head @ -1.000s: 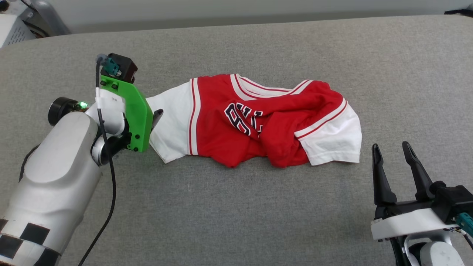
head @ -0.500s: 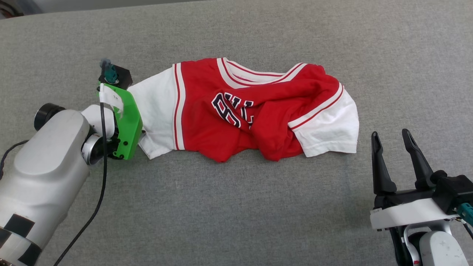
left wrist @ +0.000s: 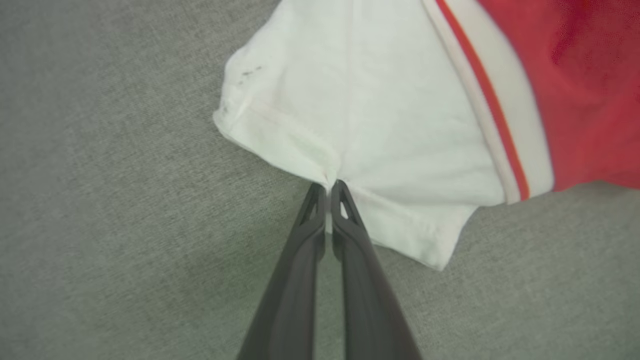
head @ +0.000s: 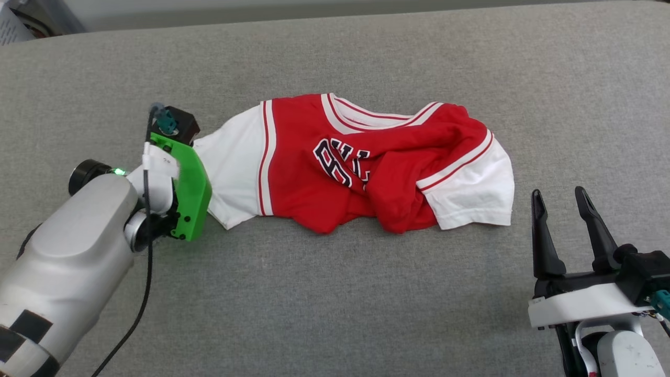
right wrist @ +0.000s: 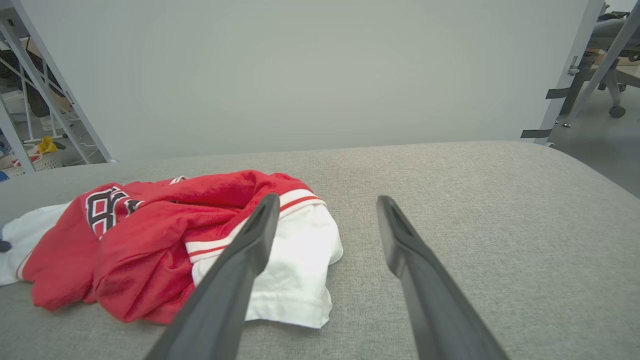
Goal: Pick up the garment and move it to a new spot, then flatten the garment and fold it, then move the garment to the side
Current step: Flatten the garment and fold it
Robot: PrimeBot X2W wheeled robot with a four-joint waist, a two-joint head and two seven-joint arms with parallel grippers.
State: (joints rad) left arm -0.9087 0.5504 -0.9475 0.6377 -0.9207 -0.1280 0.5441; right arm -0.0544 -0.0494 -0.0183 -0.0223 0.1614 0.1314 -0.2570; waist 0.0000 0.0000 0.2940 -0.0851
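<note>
I have the left claw [left wrist: 328,187] pinched together on the hem of the garment's [head: 366,173] left sleeve [left wrist: 360,100], and the white cloth puckers into a small gather right at the tips. The right claw [head: 558,191] stands with its fingers apart over bare worktop [head: 335,293], near and to the right of the right sleeve [head: 471,193], touching nothing.

The garment lies mid-worktop, stretched left to right and rumpled. Its collar is on the far side, the black lettering faces up, and the red body is bunched in folds toward the right.

I judge it light, limp and not fragile. It will sag and trail from a single pinch, and thin jersey could slide out of a shallow bite, so I would want a deep hold on a stitched hem. A second hold on the right sleeve hem or the shoulder seam should keep it spread as I lift.

For containers, I see a pale basket [right wrist: 27,162] off the worktop at the far left in the right wrist view, with something yellow at its rim. I cannot make out anything more inside it.
</note>
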